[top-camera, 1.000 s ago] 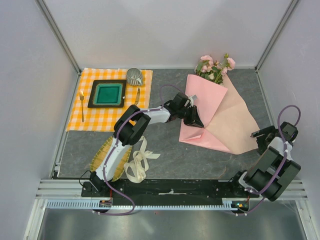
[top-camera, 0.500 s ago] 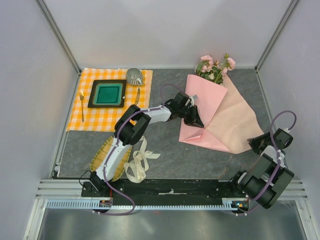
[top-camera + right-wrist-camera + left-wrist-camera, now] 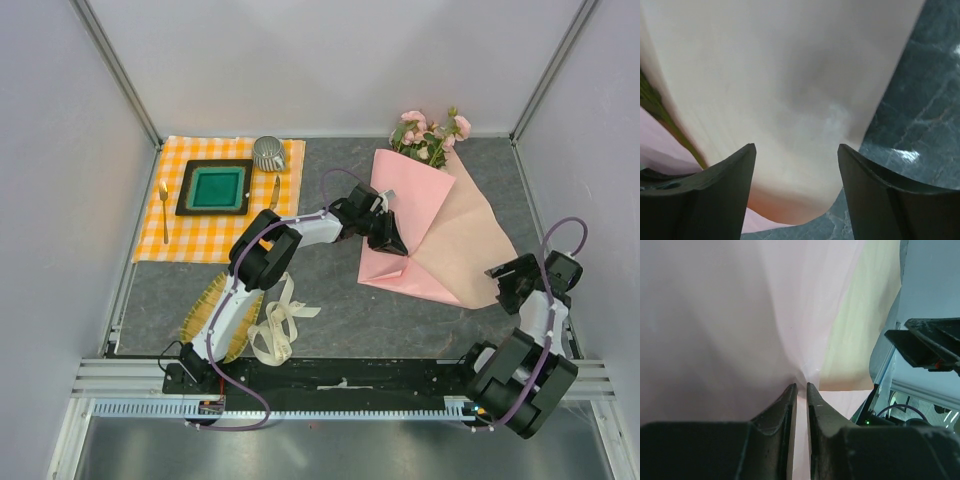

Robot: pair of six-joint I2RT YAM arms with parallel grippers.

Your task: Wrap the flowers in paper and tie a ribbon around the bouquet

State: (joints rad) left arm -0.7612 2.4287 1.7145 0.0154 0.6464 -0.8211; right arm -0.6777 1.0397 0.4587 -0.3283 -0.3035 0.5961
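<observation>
Two claws: left claw [image 3: 801,387] pinched narrow on a fold of the paper [image 3: 450,240], unchanged over the last second; right claw [image 3: 797,147] spread wide, holding nothing.
Right arm: has swung in from the table's right edge, jaws now facing the paper's loose near-right flap.
Meaning: likely a set-up to fold that flap over the stems; the wrap looks half done.
Flowers [image 3: 430,130]: blooms poke out of the paper's far end.
Ribbon [image 3: 278,325]: loose by the left arm, well apart from the paper.
Table [image 3: 330,290]: dark grey, stone-patterned.
Room: plain pale walls on three sides.
</observation>
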